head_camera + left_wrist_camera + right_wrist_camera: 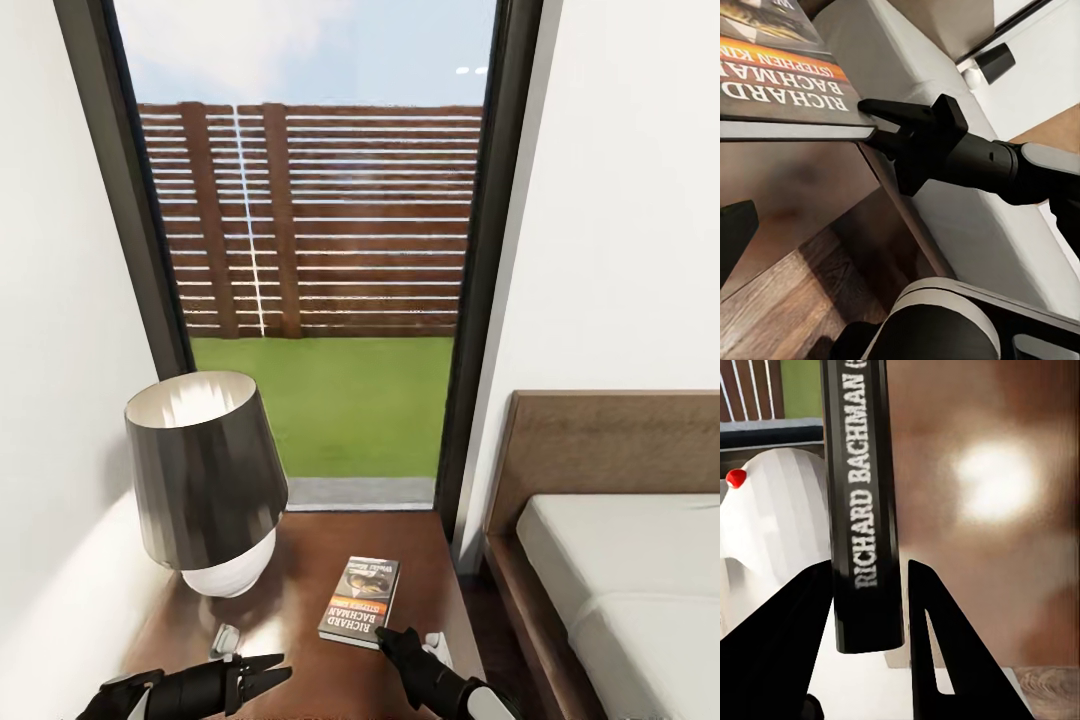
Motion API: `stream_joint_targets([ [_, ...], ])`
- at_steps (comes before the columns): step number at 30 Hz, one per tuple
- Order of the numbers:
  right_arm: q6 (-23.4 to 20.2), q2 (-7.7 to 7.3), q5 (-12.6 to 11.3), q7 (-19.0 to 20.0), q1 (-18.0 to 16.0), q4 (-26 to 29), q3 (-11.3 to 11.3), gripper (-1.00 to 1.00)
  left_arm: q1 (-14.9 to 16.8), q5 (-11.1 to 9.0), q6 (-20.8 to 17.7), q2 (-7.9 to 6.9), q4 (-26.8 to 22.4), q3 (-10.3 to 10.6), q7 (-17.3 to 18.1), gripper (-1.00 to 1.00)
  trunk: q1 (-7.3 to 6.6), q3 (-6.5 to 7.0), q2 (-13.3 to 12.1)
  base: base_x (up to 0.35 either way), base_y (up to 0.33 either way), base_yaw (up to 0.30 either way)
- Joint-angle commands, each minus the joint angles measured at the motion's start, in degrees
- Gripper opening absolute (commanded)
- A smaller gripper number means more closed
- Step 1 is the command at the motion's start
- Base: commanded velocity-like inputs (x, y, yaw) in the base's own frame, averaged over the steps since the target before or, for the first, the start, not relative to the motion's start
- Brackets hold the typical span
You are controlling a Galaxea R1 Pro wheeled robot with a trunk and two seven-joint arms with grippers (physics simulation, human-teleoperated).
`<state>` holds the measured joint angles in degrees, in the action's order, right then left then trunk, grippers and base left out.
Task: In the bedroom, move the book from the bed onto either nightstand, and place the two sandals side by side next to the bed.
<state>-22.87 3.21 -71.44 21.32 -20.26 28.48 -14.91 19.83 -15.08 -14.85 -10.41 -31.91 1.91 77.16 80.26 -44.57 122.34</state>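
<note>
Left pincer [268,673]: matte black, two tapering, wedge-shaped fingers on a black cylindrical wrist. Right pincer [385,634]: likewise matte black, mounted on a rounded black forearm that ends in a pale grey-white collar. In the left wrist view the right pincer [874,120] shows an angular black finger mount, a smooth black cylindrical wrist and a glossy grey sleeve section. Right wrist view: two flat black fingers [937,660] with straight inner edges.

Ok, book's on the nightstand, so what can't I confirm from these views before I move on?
- Right hand: the book's spine stands between its fingers; contact isn't clear in the right wrist view.
- Left hand: low in the head view, fingers apart.
- Nightstand: front edge and drawers cut off by the head view's lower edge.
- Bed: cropped by the right edge.
</note>
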Motion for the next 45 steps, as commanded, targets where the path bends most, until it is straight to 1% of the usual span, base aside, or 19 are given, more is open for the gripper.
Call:
stream_joint_targets([
  [1, -0.2, -0.01, -0.5, 0.0, 0.0, 0.0, -0.1, -1.0, 0.0, -0.4, -0.6, -0.05, 0.0, 0.2, 0.1, 1.0, 0.0, -0.06, 0.0, 0.0, 0.0, 0.0],
  [8, -0.2, -0.05, -0.5, 0.0, 0.0, 0.0, -0.1, -1.0, 0.0, -0.4, -0.6, -0.05, 0.0, 0.2, 0.2, 1.0, 0.0, -0.06, 0.0, 0.0, 0.0, 0.0],
  [26, -0.2, 0.01, -0.4, 0.0, 0.0, 0.0, -0.1, -1.0, 0.0, -0.4, -0.6, -0.05, 0.0, 0.2, 0.1, 1.0, 3.95, -3.29, 7.3, 0.0, 0.0, 0.0],
  [33, -0.2, 0.0, -0.5, 0.0, 0.0, 0.0, -0.1, -1.0, 0.0, -0.4, -0.6, -0.05, 0.1, 0.2, 0.1, 1.0, 3.95, -3.29, 7.3, 0.0, 0.0, 0.0],
  [39, -0.2, 0.02, -0.5, 0.0, 0.0, 0.0, -0.1, -1.0, 0.0, -0.4, -0.6, -0.05, 0.1, 0.2, 0.1, 1.0, 5.27, -4.37, 9.7, 0.0, 0.0, 0.0],
  [45, -0.2, -0.03, -0.5, 0.0, 0.0, 0.0, -0.1, -1.0, 0.0, -0.5, -0.6, -0.05, 0.1, 0.2, 0.1, 1.0, 5.27, -4.37, 9.7, 0.0, 0.0, 0.0],
])
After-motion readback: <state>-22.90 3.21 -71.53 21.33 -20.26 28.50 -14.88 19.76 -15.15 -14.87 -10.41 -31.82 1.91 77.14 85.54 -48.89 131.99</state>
